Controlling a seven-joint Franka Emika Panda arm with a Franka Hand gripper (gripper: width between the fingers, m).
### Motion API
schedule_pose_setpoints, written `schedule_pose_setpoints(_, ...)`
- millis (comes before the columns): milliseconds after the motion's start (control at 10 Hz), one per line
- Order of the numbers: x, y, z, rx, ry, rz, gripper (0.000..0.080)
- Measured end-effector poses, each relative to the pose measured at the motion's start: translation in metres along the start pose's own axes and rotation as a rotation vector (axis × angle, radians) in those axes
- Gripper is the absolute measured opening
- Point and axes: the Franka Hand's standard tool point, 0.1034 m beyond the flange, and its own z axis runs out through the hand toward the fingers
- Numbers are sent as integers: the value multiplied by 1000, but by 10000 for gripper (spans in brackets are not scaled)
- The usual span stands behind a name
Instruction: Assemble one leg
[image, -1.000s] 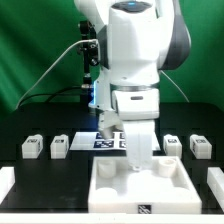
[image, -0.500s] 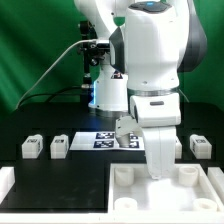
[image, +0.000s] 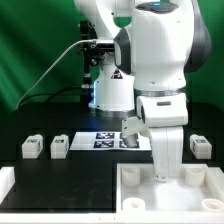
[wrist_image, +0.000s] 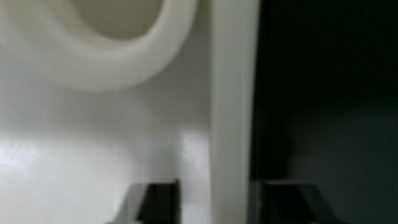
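Green cloth hangs behind a black table (image: 60, 180), and on the table's near edge lies the white frame (image: 140, 197), a wide tray with round bosses in its corners. In the exterior view the arm stands over this frame with the gripper (image: 161, 178) lowered onto its far wall. One leg (image: 30, 148) and another leg (image: 58, 146) rest on the table beyond the frame toward the exterior view's left, well apart from it and untouched. A third leg (image: 200, 147) sits just behind the frame's far wall toward the exterior view's right. The marker board (image: 105, 138) lies flat behind the frame, between the legs. In the blurred wrist view, the gripper (wrist_image: 222, 205) straddles the frame's (wrist_image: 71, 140) upright wall. Its dark fingers (wrist_image: 160, 205) are on either side, opening and clear of that wall, with a round boss close by.
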Motion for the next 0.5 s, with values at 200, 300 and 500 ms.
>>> schedule_pose_setpoints(200,0,0,0,0,0,1,470)
schedule_pose_setpoints(300,-1,0,0,1,0,1,586)
schedule_pose_setpoints(500,-1,0,0,1,0,1,636)
